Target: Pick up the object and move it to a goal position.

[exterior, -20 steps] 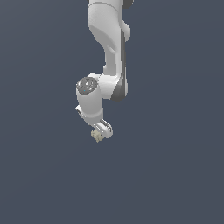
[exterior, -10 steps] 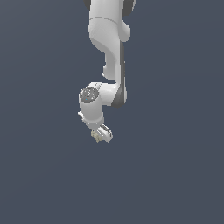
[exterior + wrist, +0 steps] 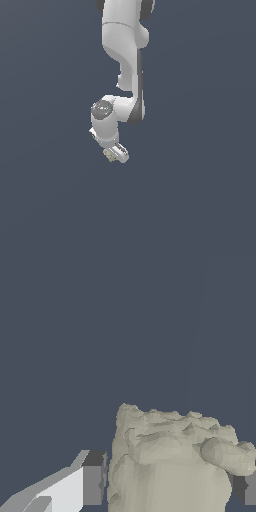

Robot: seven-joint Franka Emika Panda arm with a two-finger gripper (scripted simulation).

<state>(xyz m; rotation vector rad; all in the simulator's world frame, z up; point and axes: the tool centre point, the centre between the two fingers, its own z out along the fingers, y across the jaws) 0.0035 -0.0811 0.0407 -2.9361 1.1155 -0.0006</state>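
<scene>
The object [image 3: 108, 155] is a tiny pale beige lumpy chunk, held at the tip of my white gripper [image 3: 112, 156] in the exterior view. The arm hangs down from the top of that view with the wrist bent. In the wrist view the object [image 3: 170, 461] fills the space between my two fingers [image 3: 92, 478], a mottled beige block with a rounded knob on one side. The pads press against both of its sides. The gripper is shut on it.
A plain dark blue-grey ground [image 3: 200, 200] lies all around the arm in both views. No other objects, walls or edges show.
The gripper has come down over the object, which has stayed almost in place. The grip has only now closed on it.
</scene>
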